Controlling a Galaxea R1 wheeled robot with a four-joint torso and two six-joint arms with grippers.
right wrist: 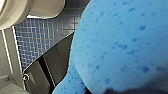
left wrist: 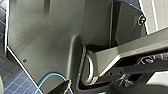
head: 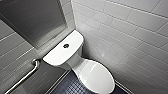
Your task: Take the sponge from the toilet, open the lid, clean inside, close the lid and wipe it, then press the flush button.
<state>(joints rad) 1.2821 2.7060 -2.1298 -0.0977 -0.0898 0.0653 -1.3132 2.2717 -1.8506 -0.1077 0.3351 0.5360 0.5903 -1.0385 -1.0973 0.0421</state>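
The white toilet (head: 75,60) stands in the corner, and its oval lid (head: 96,75) is down over the bowl. The dark flush button (head: 66,46) sits in the middle of the flat tank top (head: 58,53). In the right wrist view the bright blue sponge (right wrist: 120,42) looms close to the camera, off the ground above the dark blue floor tiles (right wrist: 42,37), with my right gripper shut on it. The toilet's white underside (right wrist: 37,10) shows beyond the sponge. My left gripper is open and holds nothing.
White tiled walls (head: 130,37) close in on the toilet's right and behind it. A steel grab bar (head: 25,76) and a steel panel (head: 32,20) are on the left wall. Dark blue mosaic floor (head: 72,87) lies in front of the bowl.
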